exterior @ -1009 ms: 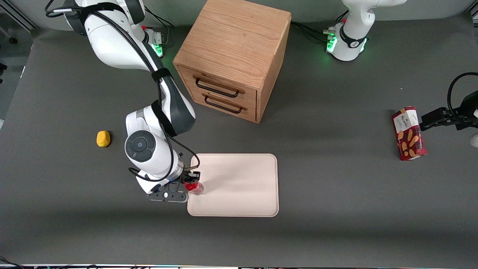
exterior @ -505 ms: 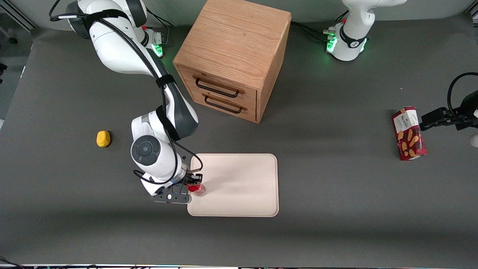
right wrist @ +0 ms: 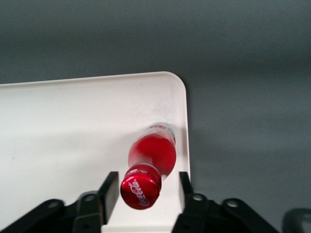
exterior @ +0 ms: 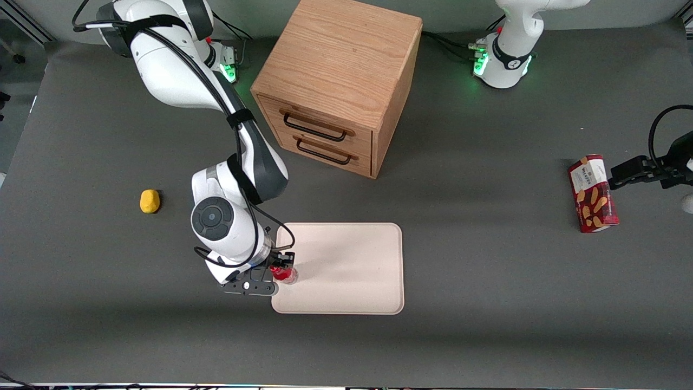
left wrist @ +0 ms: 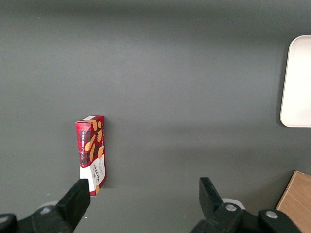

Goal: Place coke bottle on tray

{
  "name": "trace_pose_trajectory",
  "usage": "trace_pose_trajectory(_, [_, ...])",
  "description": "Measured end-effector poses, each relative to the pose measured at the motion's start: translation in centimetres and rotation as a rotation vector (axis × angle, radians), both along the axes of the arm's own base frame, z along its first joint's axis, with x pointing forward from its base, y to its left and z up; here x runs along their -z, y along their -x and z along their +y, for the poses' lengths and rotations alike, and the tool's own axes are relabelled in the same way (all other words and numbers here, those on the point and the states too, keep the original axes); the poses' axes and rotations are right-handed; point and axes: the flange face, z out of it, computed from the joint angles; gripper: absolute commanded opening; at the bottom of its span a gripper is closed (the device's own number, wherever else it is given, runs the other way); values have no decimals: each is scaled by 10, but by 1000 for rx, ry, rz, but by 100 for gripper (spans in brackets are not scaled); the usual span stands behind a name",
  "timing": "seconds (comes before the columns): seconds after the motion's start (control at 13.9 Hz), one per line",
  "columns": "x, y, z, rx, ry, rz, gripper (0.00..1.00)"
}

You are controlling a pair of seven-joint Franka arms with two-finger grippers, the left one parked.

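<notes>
The coke bottle [exterior: 285,274] stands upright on the cream-pink tray [exterior: 352,271], close to the tray's edge at the working arm's end. In the right wrist view the coke bottle [right wrist: 150,162] shows its red cap and red wrap, with its clear base resting on the tray [right wrist: 73,121] near a rounded corner. My right gripper [right wrist: 147,188] is straddling the cap and is open, with a gap between each finger and the cap. From the front the gripper [exterior: 281,269] hangs directly over the bottle.
A wooden two-drawer cabinet [exterior: 338,81] stands farther from the front camera than the tray. A yellow lump [exterior: 150,201] lies toward the working arm's end. A red snack box [exterior: 593,193] lies toward the parked arm's end, also seen as the snack box [left wrist: 92,155].
The right arm and the bottle have shifted slightly farther onto the tray over the last second. Almost nothing has moved in the last half second.
</notes>
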Motion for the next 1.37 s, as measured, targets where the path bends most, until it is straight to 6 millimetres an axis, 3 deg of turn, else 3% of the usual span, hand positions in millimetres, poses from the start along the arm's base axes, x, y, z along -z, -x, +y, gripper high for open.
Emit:
trace_pose_trajectory(0.22, [-4, 0, 1, -1, -3, -6, 100])
trace_pose_trajectory(0.43, [-25, 7, 4, -2, 1, 22, 100])
trace_pose_trajectory(0.94, [-160, 61, 2, 0, 4, 124, 100])
trace_pose_trajectory(1.37, [-256, 115, -27, -14, 49, 182, 100])
